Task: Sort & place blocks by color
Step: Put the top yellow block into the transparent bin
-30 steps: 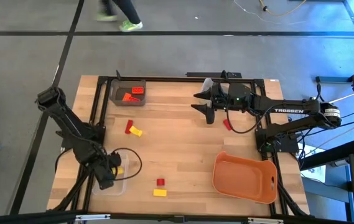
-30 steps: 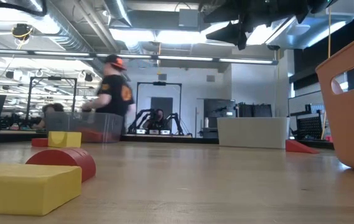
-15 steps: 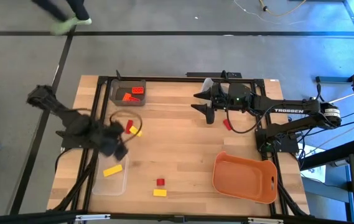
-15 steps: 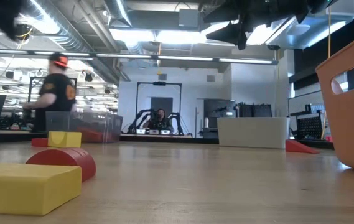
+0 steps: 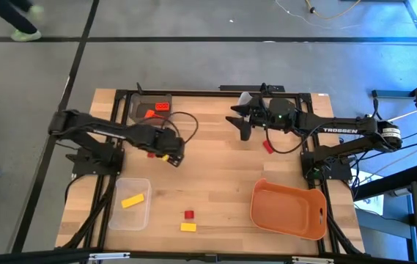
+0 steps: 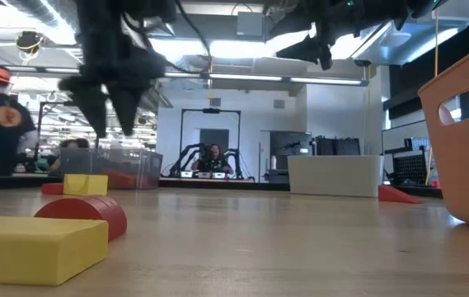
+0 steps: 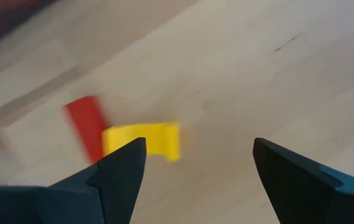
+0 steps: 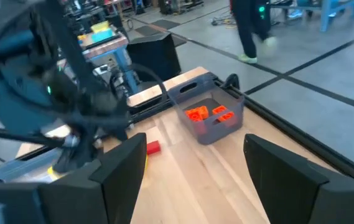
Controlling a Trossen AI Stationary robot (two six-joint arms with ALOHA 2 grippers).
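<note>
A pale wooden table [image 5: 215, 169] stands on a grey floor. The left gripper [image 5: 170, 149] partly covers the smooth yellow block and the smooth red block touching it, left of centre; both are blurred in its wrist view. Its arm stretches low across the table, fingers spread wide and empty. The right gripper [image 5: 242, 125] hangs at the far side, fingers wide, empty. A yellow brick [image 5: 133, 199] lies in the clear plastic bin [image 5: 144, 217]; orange-red bricks [image 8: 206, 114] sit in the grey bin [image 8: 232, 113].
</note>
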